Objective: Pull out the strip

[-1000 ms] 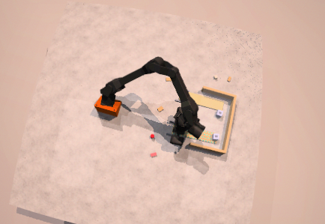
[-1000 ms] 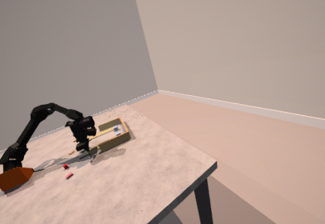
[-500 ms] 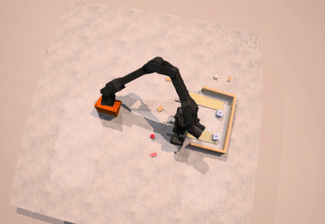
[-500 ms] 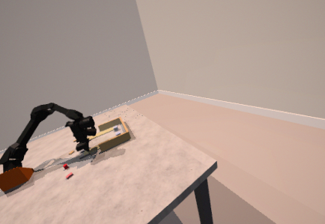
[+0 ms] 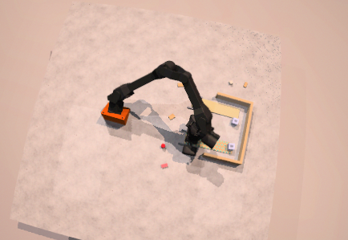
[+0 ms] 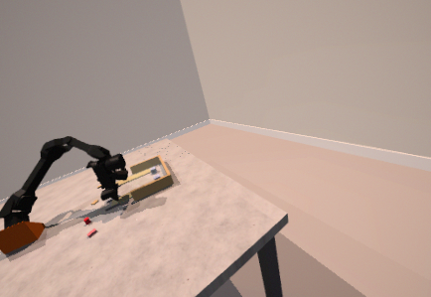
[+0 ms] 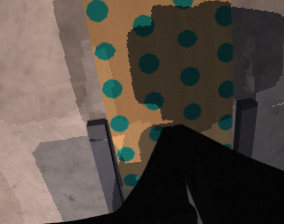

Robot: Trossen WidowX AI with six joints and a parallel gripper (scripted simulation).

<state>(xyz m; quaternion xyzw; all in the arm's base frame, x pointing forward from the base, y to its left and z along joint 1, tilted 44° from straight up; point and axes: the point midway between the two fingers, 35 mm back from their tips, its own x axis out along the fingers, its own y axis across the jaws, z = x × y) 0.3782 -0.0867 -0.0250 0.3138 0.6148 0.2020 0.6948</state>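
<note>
Two pale cubes with dark marks sit in the tray: one cube (image 5: 231,146) (image 6: 157,178) rests on the strip with green dots (image 5: 218,146) (image 7: 113,70), the other cube (image 5: 235,121) (image 6: 154,171) sits nearer the plain yellow strip (image 5: 221,108). The marks are too small to read. My gripper (image 5: 191,144) (image 6: 111,196) (image 7: 173,135) is open, low over the dotted strip's near end. The black fingers hide what lies under their tips; I see nothing held between them. The fingers stand on both sides of that end.
The wooden tray wall (image 5: 247,132) (image 6: 153,190) closes the far end and both sides. A red ball-like piece (image 5: 163,146) (image 6: 87,221), a red block (image 5: 164,165) (image 6: 91,232) and an orange block (image 5: 171,116) lie on the robot's side; small pieces (image 5: 245,84) (image 5: 231,83) lie beyond the tray.
</note>
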